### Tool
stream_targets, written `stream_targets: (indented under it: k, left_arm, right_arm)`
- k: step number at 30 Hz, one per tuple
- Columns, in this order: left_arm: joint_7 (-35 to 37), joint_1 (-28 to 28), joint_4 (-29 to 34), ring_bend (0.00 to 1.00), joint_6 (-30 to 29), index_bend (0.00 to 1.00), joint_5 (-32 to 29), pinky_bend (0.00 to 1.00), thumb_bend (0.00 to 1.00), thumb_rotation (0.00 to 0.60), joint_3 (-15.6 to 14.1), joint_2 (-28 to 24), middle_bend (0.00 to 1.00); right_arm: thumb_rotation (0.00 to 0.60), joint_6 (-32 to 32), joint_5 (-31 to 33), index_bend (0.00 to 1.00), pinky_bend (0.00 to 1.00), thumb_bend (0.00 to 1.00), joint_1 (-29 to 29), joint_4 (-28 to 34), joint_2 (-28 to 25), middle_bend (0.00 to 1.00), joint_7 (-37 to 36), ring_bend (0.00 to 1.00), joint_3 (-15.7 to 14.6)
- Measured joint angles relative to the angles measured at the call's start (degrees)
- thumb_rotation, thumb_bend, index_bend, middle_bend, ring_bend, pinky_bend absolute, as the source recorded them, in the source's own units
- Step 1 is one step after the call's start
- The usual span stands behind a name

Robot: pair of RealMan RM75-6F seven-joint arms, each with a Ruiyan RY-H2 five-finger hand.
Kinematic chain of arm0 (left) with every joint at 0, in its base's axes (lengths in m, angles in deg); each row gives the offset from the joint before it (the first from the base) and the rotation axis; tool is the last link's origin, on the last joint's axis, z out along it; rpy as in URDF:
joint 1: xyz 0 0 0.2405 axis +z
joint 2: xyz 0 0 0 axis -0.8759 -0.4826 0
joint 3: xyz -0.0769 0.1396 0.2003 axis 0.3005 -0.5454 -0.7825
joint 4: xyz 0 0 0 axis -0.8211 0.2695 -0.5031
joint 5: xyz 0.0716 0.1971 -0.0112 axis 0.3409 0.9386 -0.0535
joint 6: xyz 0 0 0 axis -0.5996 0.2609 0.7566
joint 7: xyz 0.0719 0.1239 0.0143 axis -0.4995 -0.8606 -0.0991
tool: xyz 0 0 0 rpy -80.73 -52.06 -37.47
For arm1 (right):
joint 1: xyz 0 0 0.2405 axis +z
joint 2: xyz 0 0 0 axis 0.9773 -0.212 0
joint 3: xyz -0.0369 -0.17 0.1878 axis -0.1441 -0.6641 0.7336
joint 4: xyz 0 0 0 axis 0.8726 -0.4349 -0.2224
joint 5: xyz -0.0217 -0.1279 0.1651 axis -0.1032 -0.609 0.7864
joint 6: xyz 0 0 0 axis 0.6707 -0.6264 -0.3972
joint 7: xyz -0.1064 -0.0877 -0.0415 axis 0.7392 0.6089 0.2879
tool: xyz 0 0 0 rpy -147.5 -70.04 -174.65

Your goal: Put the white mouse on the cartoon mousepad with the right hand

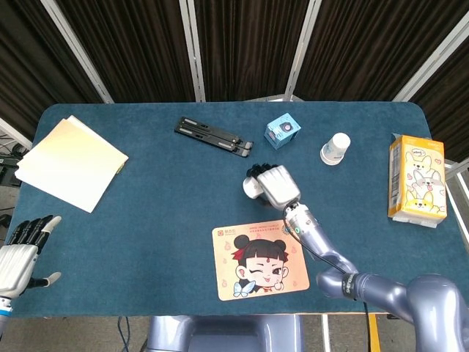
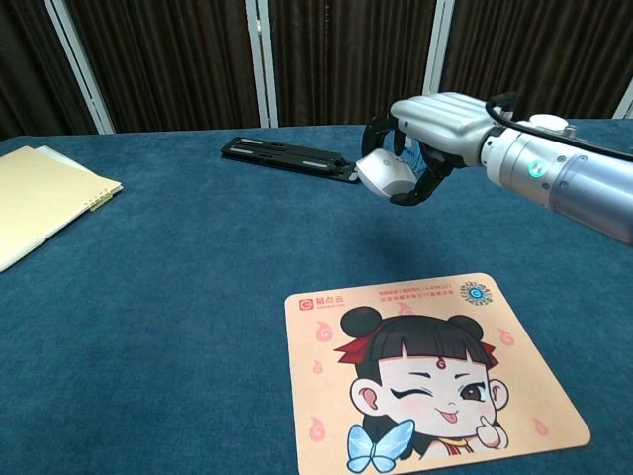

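My right hand point(image 1: 272, 184) point(image 2: 427, 126) grips the white mouse point(image 2: 385, 174) point(image 1: 253, 187) from the right and holds it in the air, well above the table. The mouse hangs over blue cloth behind the middle of the cartoon mousepad point(image 1: 259, 258) point(image 2: 427, 373), which lies flat near the table's front edge with a winking girl printed on it. My left hand point(image 1: 20, 251) rests at the table's front left corner, fingers apart, holding nothing; the chest view does not show it.
A black folded stand point(image 1: 213, 135) point(image 2: 294, 157) lies at the back. A small blue box point(image 1: 282, 131), a white cup point(image 1: 335, 149) and a yellow carton point(image 1: 416, 181) stand to the right. A yellow notebook point(image 1: 69, 163) point(image 2: 40, 197) lies at the left.
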Motion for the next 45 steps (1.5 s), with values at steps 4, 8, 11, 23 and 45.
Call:
stream_targets:
  k: [4,8,11,23,45]
  left_arm:
    - [-0.15,0.19,-0.13,0.00,-0.51,0.00,0.13,0.00,0.09,0.600,0.03,0.15,0.00]
    - [-0.13,0.37,-0.22,0.00,-0.85,0.00,0.09,0.00,0.09,0.600,0.08,0.30,0.00]
    - [-0.21,0.54,-0.19,0.00,-1.08,0.00,-0.16,0.00,0.09,0.600,0.16,0.38,0.00]
    - [-1.40,0.89,0.09,0.00,-1.96,0.00,-0.82,0.00,0.09,0.600,0.64,0.94,0.00]
    - [-2.28,1.40,-0.06,0.00,-3.18,0.00,-1.47,0.00,0.09,0.600,1.30,1.77,0.00]
  right_arm:
    - [0.600,-2.47,-6.65,0.64,0.51,0.30,-0.67,2.96,-2.35,0.56,-2.69,0.35,-3.41]
    - [0.600,-6.77,-14.18,0.64,0.51,0.30,-1.74,3.91,-4.08,0.56,-4.89,0.35,-7.35]
    - [0.600,-11.55,-20.29,0.64,0.51,0.30,-3.14,3.61,-4.98,0.56,-7.11,0.35,-11.02]
    - [0.600,-23.61,-34.54,0.64,0.52,0.30,-7.86,-6.42,-3.77,0.56,-13.08,0.35,-20.50]
    - [0.600,-31.98,-39.67,0.64,0.52,0.30,-11.00,-30.96,7.78,0.56,-20.81,0.35,-23.21]
